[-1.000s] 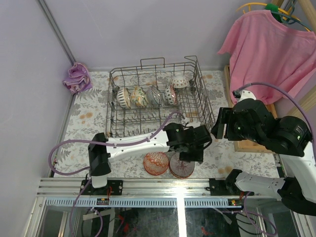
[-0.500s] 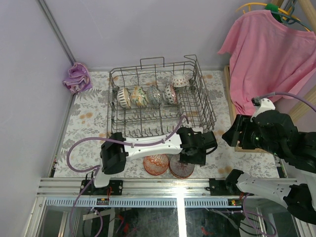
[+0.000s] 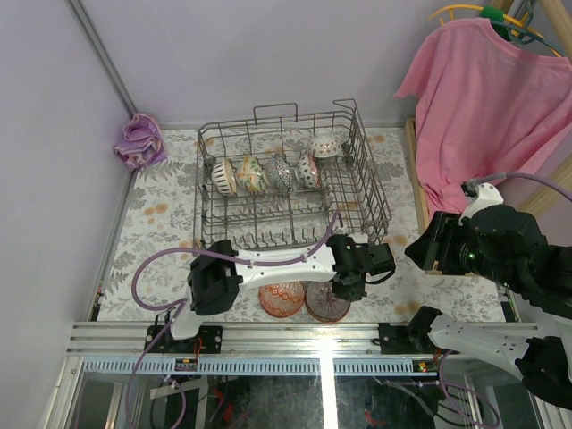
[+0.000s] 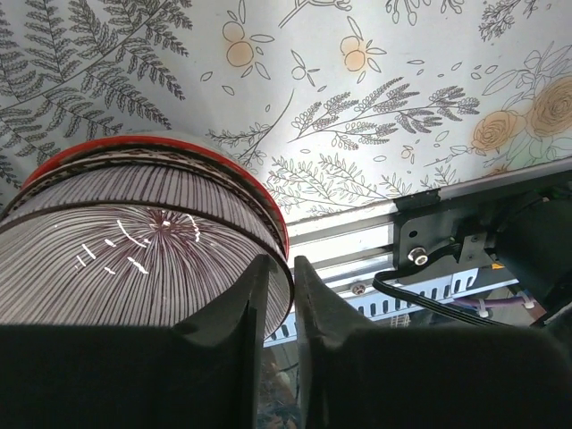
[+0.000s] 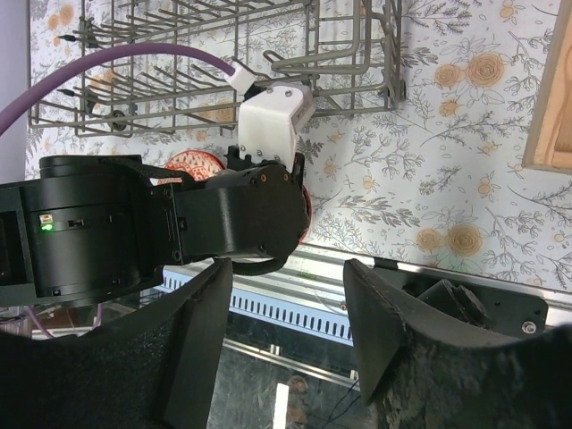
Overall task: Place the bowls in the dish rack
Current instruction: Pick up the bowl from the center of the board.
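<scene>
A dark red bowl [image 3: 323, 306] with a striped inside [image 4: 134, 250] sits on the floral table near its front edge. My left gripper [image 3: 344, 288] is shut on its rim [image 4: 279, 279], one finger inside and one outside. A second, orange-red bowl [image 3: 282, 298] lies just to its left. The grey wire dish rack [image 3: 268, 118] stands behind, with several bowls on edge in a row [image 3: 265, 173] and one more [image 3: 326, 145] at the back right. My right gripper [image 5: 286, 268] hangs open and empty to the right, looking down on the left wrist.
A purple cloth [image 3: 139, 139] lies bunched at the back left corner. A pink shirt [image 3: 487, 89] hangs at the right above a wooden edge [image 5: 547, 107]. The metal rail [image 3: 295, 335] runs along the table's front, just in front of the held bowl.
My left gripper has come down and shut on the dark red bowl's rim. The right arm has drawn back to the right.
</scene>
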Tool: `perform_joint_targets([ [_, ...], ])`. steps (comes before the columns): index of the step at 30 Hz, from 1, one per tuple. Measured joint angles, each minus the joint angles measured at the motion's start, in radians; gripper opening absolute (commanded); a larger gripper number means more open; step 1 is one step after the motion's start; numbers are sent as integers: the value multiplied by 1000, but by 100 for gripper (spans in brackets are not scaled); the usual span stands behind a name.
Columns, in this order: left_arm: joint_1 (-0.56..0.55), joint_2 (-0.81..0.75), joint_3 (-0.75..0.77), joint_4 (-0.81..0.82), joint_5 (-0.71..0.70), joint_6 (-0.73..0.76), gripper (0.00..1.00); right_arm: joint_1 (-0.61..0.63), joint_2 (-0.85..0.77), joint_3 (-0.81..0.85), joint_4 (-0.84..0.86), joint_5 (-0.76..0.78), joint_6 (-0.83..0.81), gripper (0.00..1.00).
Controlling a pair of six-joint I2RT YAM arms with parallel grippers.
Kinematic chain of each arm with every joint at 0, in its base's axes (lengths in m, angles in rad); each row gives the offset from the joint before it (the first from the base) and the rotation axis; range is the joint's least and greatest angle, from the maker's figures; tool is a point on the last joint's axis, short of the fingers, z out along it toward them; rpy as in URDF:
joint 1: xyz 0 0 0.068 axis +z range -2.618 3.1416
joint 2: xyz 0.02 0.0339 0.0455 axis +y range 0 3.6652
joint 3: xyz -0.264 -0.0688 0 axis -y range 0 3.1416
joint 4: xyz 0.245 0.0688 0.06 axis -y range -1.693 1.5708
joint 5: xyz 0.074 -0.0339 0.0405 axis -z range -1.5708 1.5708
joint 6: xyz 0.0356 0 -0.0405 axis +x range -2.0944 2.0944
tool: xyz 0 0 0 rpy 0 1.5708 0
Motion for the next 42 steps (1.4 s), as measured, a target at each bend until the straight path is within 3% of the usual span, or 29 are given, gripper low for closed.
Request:
perform_joint_targets([
  [2,0,0,0,5,2,-1,0,0,0,-1,0,-1,0,59],
  [29,0,-138,58,-97,-45,-26,0,0,4,-40,27,-23,-1,58],
  [35,10,-193,159,-111,-47,-26,0,0,15,-39,31,-27,-1,58],
  [39,66,-289,193,-69,-12,-24,0,0,29,-27,31,-27,-1,58],
  [42,185,-405,150,13,52,-23,0,0,38,-11,31,-27,-1,58],
])
